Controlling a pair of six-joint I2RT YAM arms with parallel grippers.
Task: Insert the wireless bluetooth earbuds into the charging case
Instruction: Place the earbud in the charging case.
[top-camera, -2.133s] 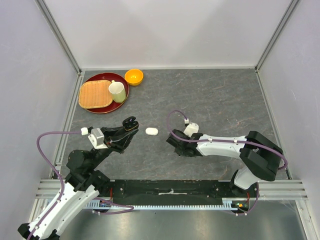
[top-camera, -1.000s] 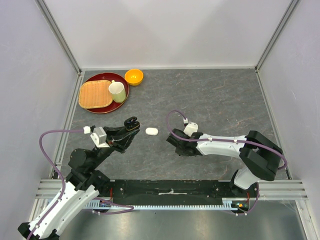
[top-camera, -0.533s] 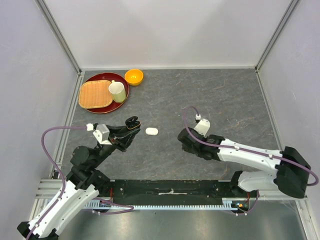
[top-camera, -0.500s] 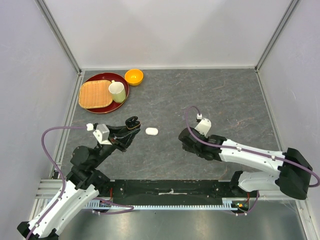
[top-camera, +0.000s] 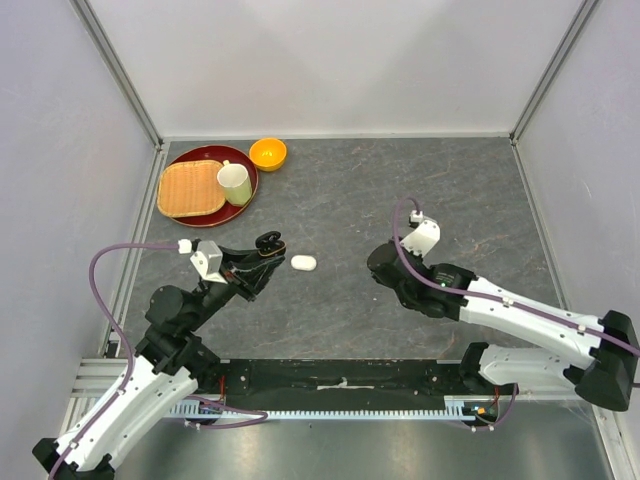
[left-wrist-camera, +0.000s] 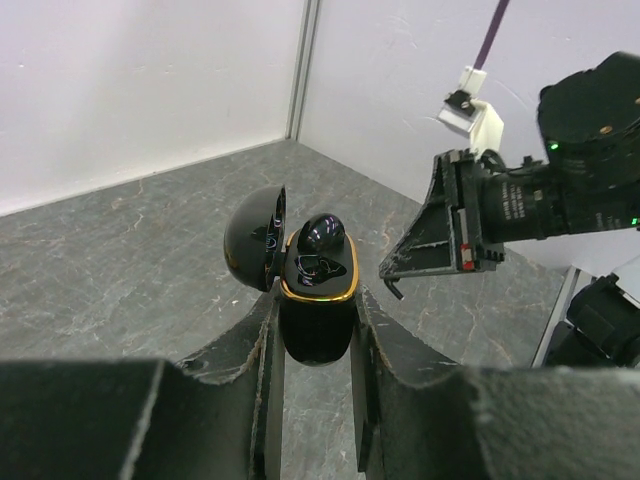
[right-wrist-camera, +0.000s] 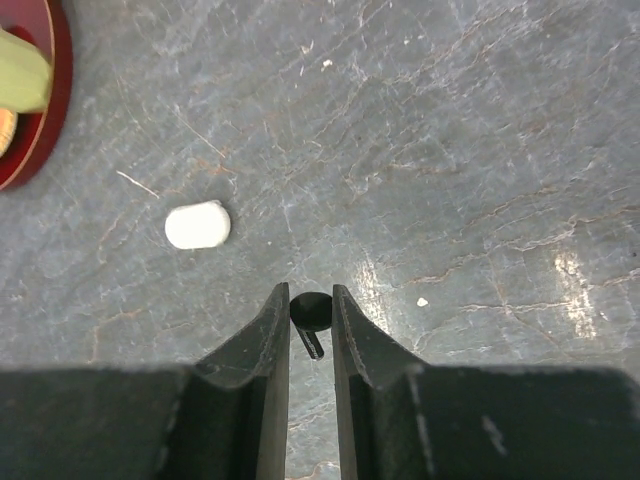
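The left hand (left-wrist-camera: 314, 318) is clamped tight on a glossy black pebble-shaped charging case with a gold rim (left-wrist-camera: 318, 285). Its two fingers (left-wrist-camera: 262, 370) press the case's sides and hold it upright above the dark grey stone-patterned bench (top-camera: 470, 190). The case's domed lid (left-wrist-camera: 255, 238) stands open on the left side in the left wrist view. One black earbud (left-wrist-camera: 322, 232) sits in the top of the case, its rounded head rising above the rim.

The right hand (right-wrist-camera: 311, 300) is nearly closed, pinching a second small black earbud with a short stem (right-wrist-camera: 311, 311) between its fingertips. The stem points down, away from the wrist camera. In the left wrist view this hand is just right of the open case and apart from it.

A white pebble-shaped case (top-camera: 303, 262) lies flat on the bench between the two hands, nearer the left one. In the far left corner, a round red tray (top-camera: 215, 221) carries a woven bamboo mat (top-camera: 190, 188) and a pale green cup (top-camera: 235, 183). A small orange bowl (top-camera: 267, 153) sits just beside the tray.
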